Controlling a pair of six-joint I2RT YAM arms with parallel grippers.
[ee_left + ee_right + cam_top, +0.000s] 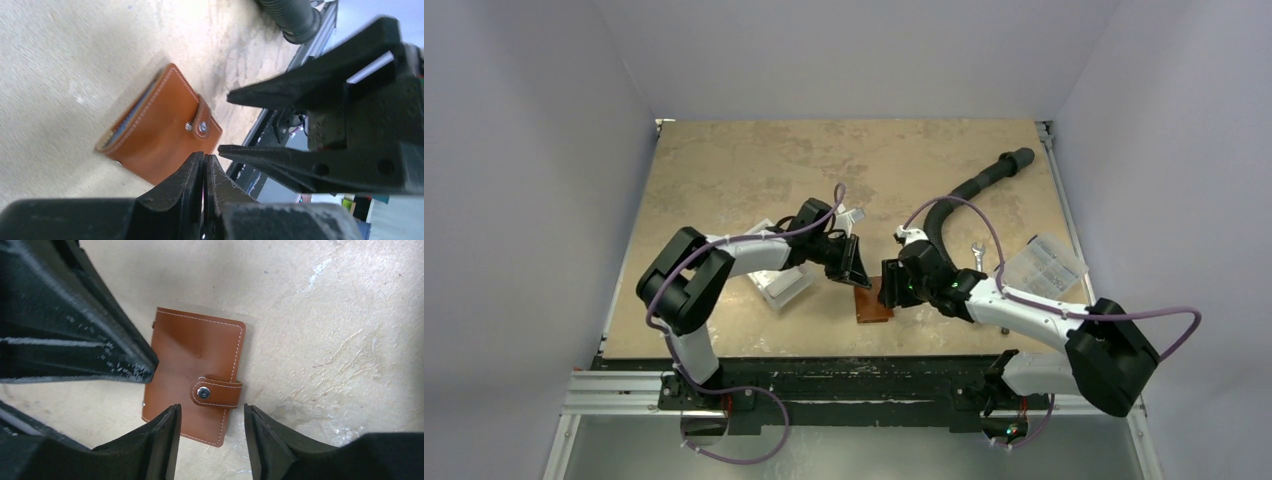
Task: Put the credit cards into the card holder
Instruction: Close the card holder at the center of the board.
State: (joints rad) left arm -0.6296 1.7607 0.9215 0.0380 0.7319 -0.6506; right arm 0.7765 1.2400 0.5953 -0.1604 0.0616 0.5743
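The card holder [873, 303] is a brown leather wallet lying flat on the table, folded closed with its strap unsnapped [203, 392]. In the left wrist view the card holder [160, 130] shows a thin bluish-grey edge between its covers. I cannot tell whether that edge is a card or a pocket, and the credit cards are otherwise hidden. My left gripper [856, 265] hovers just left of and above it, its fingers [192, 172] pressed together with nothing visible between them. My right gripper [212, 415] hangs over the card holder [195, 365] with its jaws apart and empty.
A clear-and-white plastic box [779, 282] lies under the left forearm. A clear printed packet [1046, 265] lies at the right edge and a small metal tool [977, 256] nearer the middle. A black ribbed hose [979, 185] curves across the right half. The two grippers are close together.
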